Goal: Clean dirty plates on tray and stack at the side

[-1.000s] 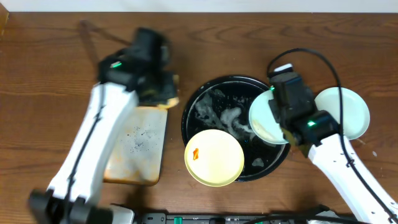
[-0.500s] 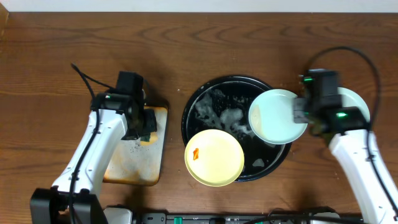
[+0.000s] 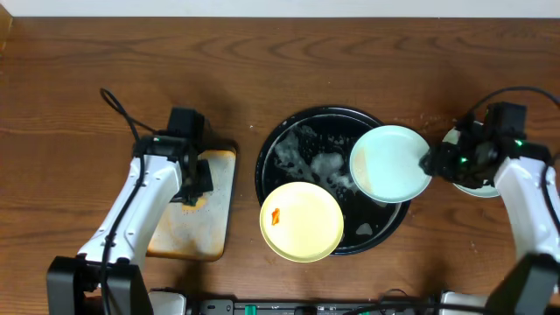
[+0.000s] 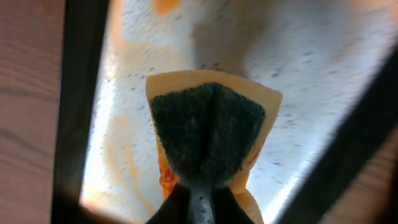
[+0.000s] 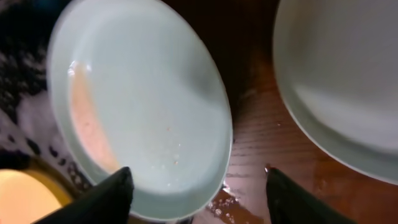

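Right gripper point(image 3: 435, 163): open, empty, at right rim of teal plate point(image 3: 389, 164) on tray point(image 3: 328, 111).
Left gripper point(image 4: 199, 193): clamped on sponge point(image 4: 208, 134).
Nearer arm: right.

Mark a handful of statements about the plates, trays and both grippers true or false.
1. The left gripper is shut on the sponge. True.
2. The yellow plate is spotless. False: it carries an orange smear.
3. The right gripper is clamped on the blue-green plate. False: its jaws stand open, and that plate rests on the black tray, overhanging its right rim.
4. A second pale plate lies on the table, outside the black tray. True.
5. The sponge hangs over the black tray. False: it is over the rectangular tray.
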Robot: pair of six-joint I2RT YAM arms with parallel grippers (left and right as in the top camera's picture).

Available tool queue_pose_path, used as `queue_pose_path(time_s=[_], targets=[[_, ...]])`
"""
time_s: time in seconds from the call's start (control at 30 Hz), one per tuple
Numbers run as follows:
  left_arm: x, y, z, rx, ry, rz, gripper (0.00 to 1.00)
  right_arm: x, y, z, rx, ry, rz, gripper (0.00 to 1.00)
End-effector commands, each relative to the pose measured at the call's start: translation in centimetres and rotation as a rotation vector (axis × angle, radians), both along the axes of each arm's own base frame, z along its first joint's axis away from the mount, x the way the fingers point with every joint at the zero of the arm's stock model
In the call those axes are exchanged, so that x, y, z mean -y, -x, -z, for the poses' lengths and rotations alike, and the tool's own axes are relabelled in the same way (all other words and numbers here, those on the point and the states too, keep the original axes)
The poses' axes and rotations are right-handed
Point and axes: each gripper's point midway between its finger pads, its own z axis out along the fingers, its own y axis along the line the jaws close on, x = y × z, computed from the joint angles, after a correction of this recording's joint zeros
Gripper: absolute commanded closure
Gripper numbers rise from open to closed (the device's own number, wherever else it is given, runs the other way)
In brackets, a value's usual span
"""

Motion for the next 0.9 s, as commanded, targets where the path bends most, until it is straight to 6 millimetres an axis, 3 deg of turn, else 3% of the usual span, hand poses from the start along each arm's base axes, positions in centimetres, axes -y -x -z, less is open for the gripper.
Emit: queue_pose_path(time_s=[0.0, 0.13, 0.23, 0.3, 0.37, 0.57, 0.73, 0.87], targets=[[-1.1, 0.8, 0.7, -0.026, -0.06, -0.028, 0.87, 0.1, 0.5, 2.9, -0.085, -0.014, -0.002, 0.29], [-1.1, 0.9, 0.7, -0.027, -0.06, -0.028, 0.83, 0.8, 0.7, 5.3, -0.15, -0.006, 0.014, 0.31], [-1.1, 0.8, 0.7, -0.025, -0.059, -0.028, 0.79, 0.3, 0.2, 5.8, -0.144, -0.04, 0.006, 0.59], [-1.1, 0.8, 0.7, -0.023, -0.059, -0.028, 0.78, 0.2, -0.3, 5.7, -0.12, -0.046, 0.004, 0.87], [-1.1, 0.8, 0.7, -0.023, -0.059, -0.028, 0.75, 0.2, -0.8, 5.2, -0.093, -0.05, 0.002, 0.99], [-1.0, 0.7, 0.7, -0.021, -0.055, -0.032, 0.55, 0.4, -2.4, 1.3, 0.035, -0.024, -0.005, 0.99], [-1.0, 0.8, 0.7, -0.022, -0.055, -0.032, 0.51, -0.7, -3.5, -4.4, 0.223, 0.03, -0.071, 0.99], [-0.9, 0.7, 0.8, -0.022, -0.047, -0.032, 0.46, -1.2, -3.4, -7.5, 0.315, 0.188, -0.107, 0.99]])
